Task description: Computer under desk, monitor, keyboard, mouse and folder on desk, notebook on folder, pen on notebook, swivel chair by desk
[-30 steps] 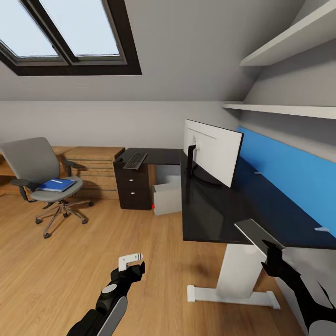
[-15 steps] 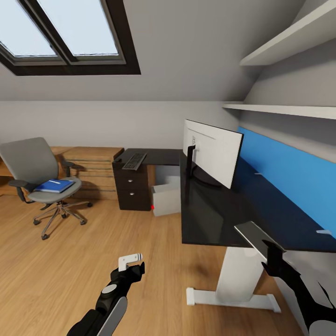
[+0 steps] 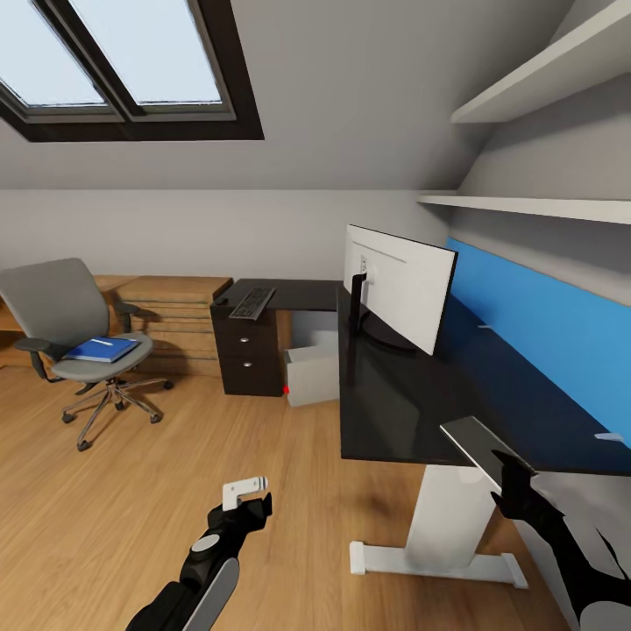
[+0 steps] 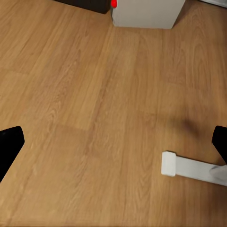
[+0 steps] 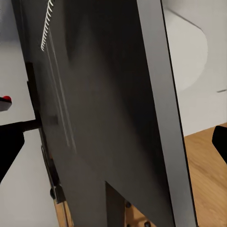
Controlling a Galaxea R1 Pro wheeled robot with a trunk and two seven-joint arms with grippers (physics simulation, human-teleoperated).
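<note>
- Left gripper (image 3: 250, 496) hangs low over the wood floor (image 3: 131, 491), fingers apart, empty.
- Right gripper (image 3: 513, 482) sits at the desk (image 3: 394, 403) near corner; its state cannot be told.
- Folder (image 3: 103, 349) lies on the swivel chair (image 3: 74, 337), well apart from both.
- View unchanged from half a second ago.

Daylight comes through the dark-framed skylight (image 3: 123, 70) set in the sloping grey ceiling, a warm wooden plank floor (image 3: 131, 491) stretches below, a light wooden dresser (image 3: 175, 320) sits against the pale back wall, and two white shelves (image 3: 535, 206) run above a bright blue wall panel (image 3: 543, 342).
</note>
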